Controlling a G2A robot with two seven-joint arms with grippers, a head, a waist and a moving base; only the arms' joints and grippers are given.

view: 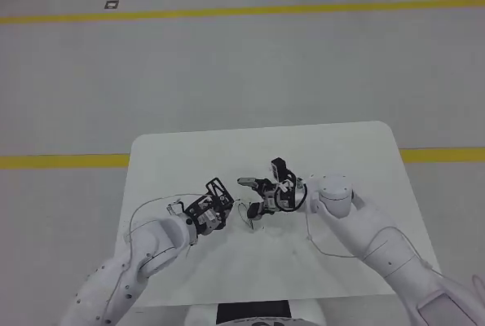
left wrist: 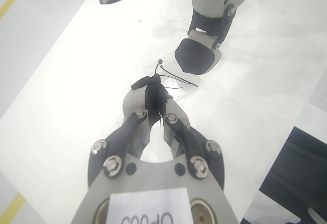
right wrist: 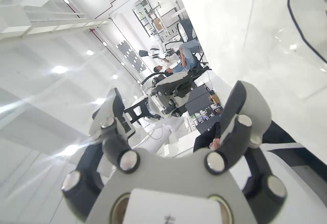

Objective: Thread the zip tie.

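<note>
A thin black zip tie (left wrist: 176,78) is held above a small clear plastic sheet (left wrist: 186,89) on the white table (view: 348,155). Its square head (left wrist: 160,61) sticks up and its tail runs out above the sheet. My left gripper (left wrist: 152,86) is shut on the zip tie near the head end; in the top view it (view: 226,210) sits near the table's middle. My right gripper (left wrist: 153,28) faces it, open, one dark pad (left wrist: 195,58) hovering well above the table. In the right wrist view the open right gripper (right wrist: 176,100) has the zip tie (right wrist: 296,18) and the clear sheet (right wrist: 268,31) off to one side.
Both grippers meet near the table's centre (view: 242,204). Bare white tabletop lies all around them. The table's far edge (view: 258,130) and a yellow floor line (view: 55,160) lie beyond. A thin cable (view: 328,248) trails by the right arm.
</note>
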